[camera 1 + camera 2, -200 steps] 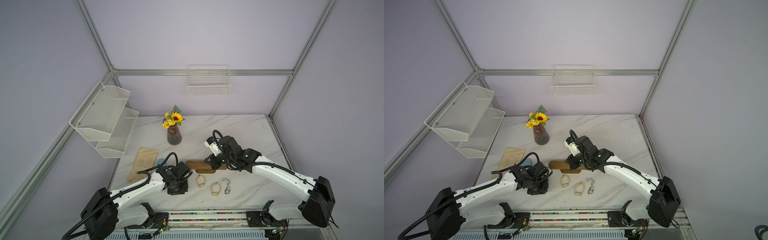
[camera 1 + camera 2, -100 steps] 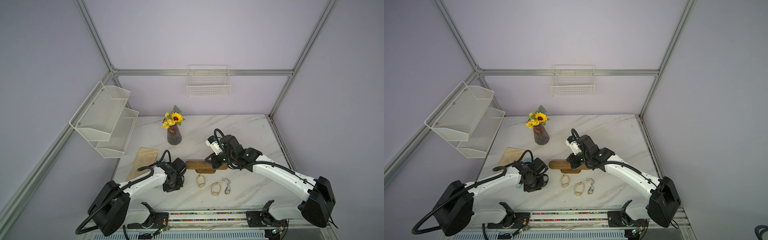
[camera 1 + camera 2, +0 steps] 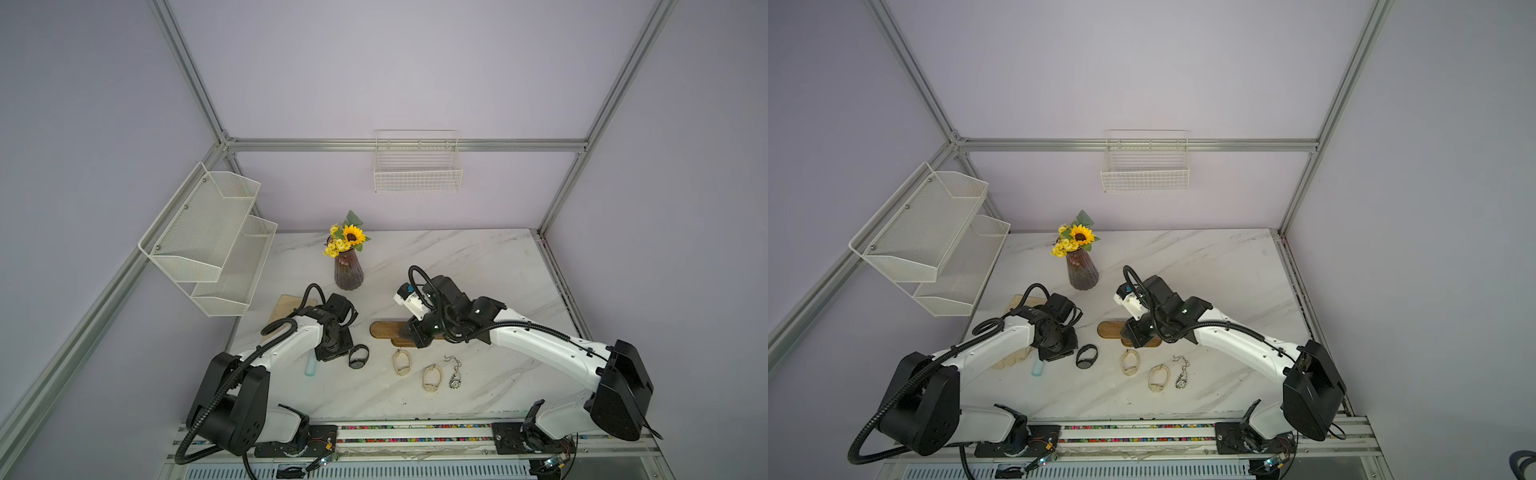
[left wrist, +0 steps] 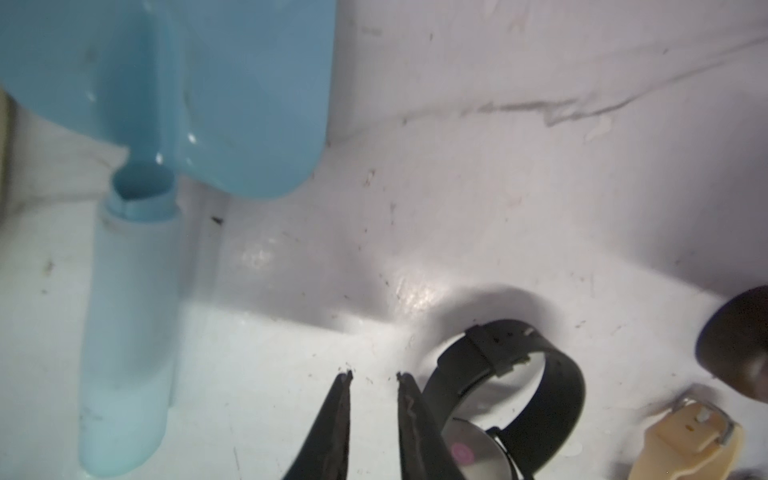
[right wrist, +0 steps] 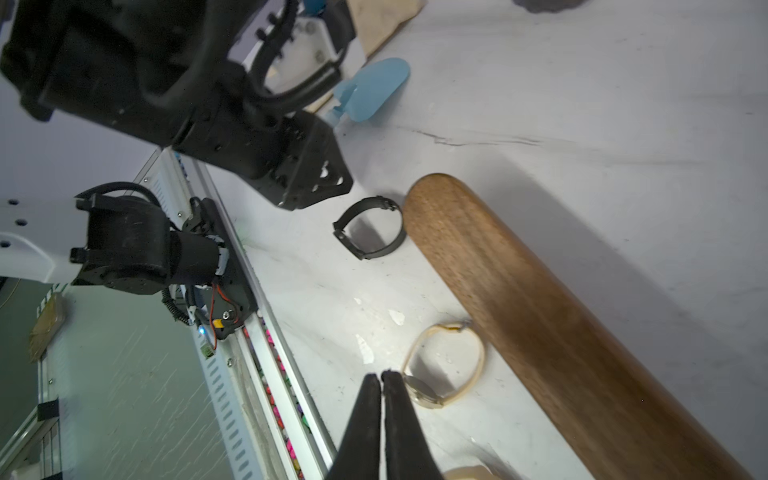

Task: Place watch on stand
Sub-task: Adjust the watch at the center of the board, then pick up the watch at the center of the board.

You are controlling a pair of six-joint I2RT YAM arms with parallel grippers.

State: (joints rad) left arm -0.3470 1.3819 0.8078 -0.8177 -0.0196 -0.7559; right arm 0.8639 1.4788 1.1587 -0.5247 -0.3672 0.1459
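both top views look steeply down from high above the arms' base side, far enough off to hold the whole tabletop (image 3: pixel 478 266) (image 3: pixel 1217 266), the left arm (image 3: pixel 291 345) and the right arm (image 3: pixel 540 343); they share nearly everything. the left wrist camera sits close behind the left claw (image 4: pixel 374 374), looking past its tips at the tabletop, the black watch (image 4: pixel 494 338) just beside the claw. the right wrist camera looks past the right claw (image 5: pixel 381 373), the stand (image 5: pixel 540 311) beside it, and also catches that black watch farther ahead of the claw.
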